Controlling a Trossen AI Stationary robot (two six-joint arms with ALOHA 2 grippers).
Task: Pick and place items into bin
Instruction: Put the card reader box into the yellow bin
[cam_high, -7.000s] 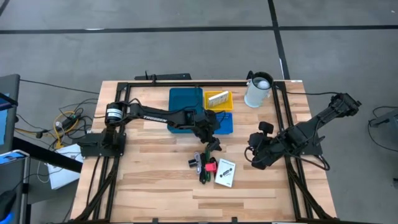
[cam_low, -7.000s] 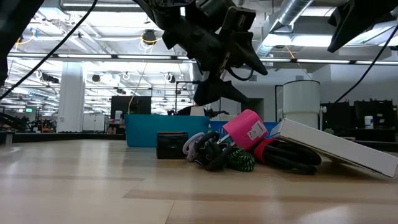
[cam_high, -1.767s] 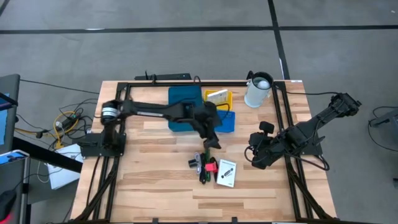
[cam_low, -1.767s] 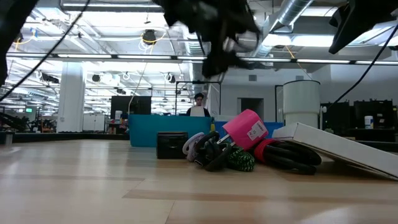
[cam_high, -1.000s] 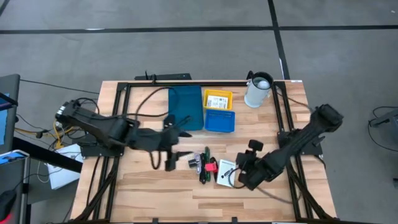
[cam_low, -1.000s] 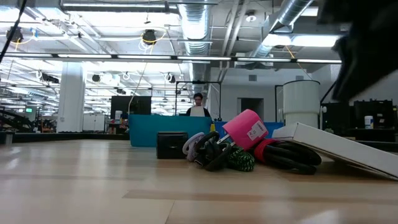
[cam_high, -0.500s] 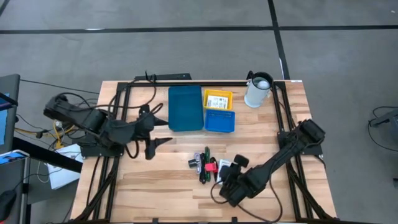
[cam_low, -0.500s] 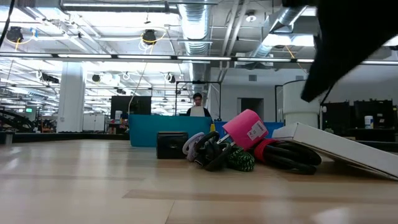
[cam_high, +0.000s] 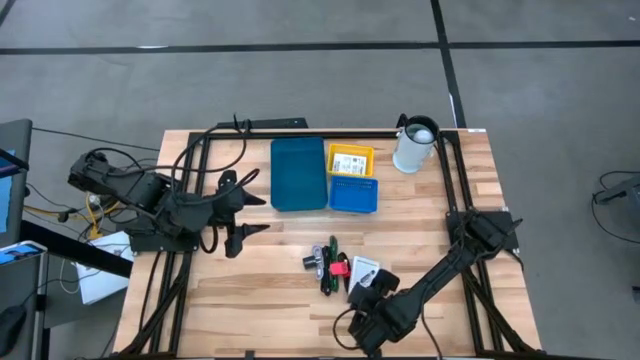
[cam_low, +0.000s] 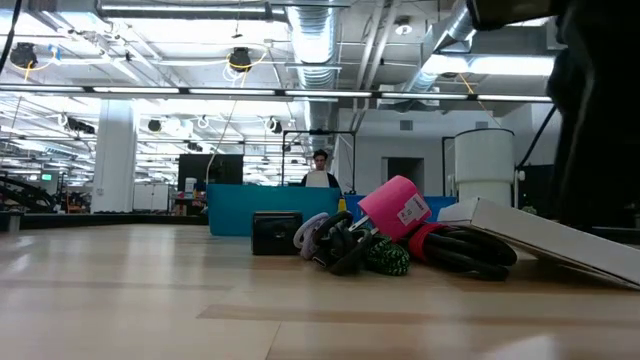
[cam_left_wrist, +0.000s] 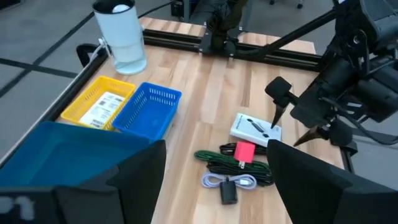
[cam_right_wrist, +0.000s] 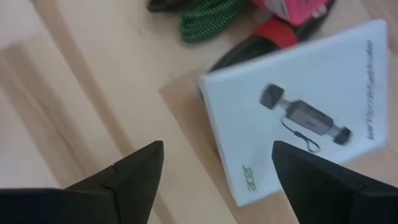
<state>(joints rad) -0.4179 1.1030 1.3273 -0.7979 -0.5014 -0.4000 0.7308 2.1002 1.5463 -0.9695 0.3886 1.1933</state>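
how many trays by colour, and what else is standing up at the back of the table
teal-blue tray: 1
yellow tray: 1
bright blue tray: 1
white jug: 1
total: 4

Both arms are matte black all over, chunky jointed segments with black cables looping off them. The left gripper (cam_high: 238, 215) has two pointed, tapering fingers (cam_left_wrist: 134, 171); the right gripper's (cam_high: 362, 318) look the same, flat and dark.
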